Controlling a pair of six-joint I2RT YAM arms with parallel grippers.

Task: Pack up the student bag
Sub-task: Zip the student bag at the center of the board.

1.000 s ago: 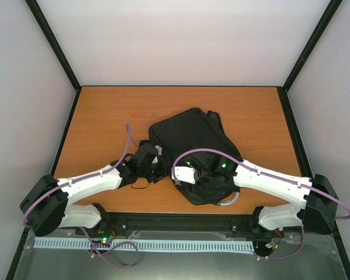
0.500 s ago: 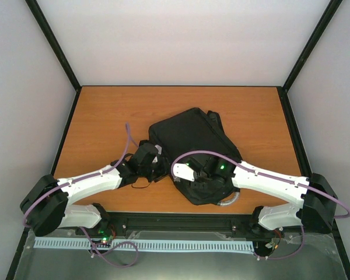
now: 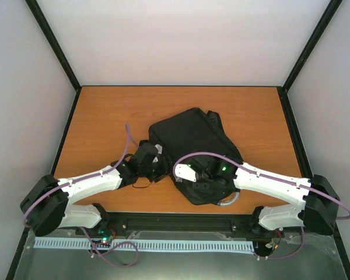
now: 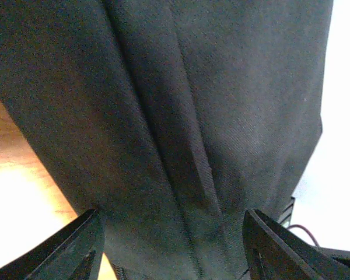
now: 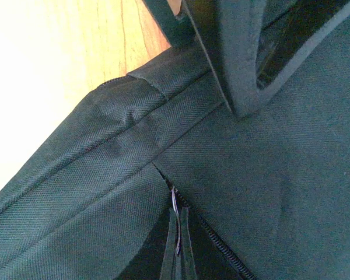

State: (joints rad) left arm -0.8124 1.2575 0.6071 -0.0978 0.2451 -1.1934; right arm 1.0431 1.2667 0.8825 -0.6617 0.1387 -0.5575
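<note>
1. Top external: the student bag point(image 3: 192, 137) lies flat and skewed at mid-worktop point(image 3: 105, 111), closer to the front edge than the rear. Bare wood is open to its left, right and behind. The left tool point(image 3: 153, 162) is at the bag's left edge and the right tool point(image 3: 193, 175) is over its near end. A purple cable point(image 3: 127, 146) arcs above the left arm.
2. Left wrist: black bag fabric with a seam fold fills the frame. The left fingers point(image 4: 76, 251) are spread wide on either side of it, pinching nothing. A worktop strip shows at the left.
3. Right wrist: the right fingers point(image 5: 170, 256) are pressed together at the zip point(image 5: 221, 248), with a metal pull loop point(image 5: 174, 200) at their tips; whether it is pinched cannot be told. The left fingers show above.
</note>
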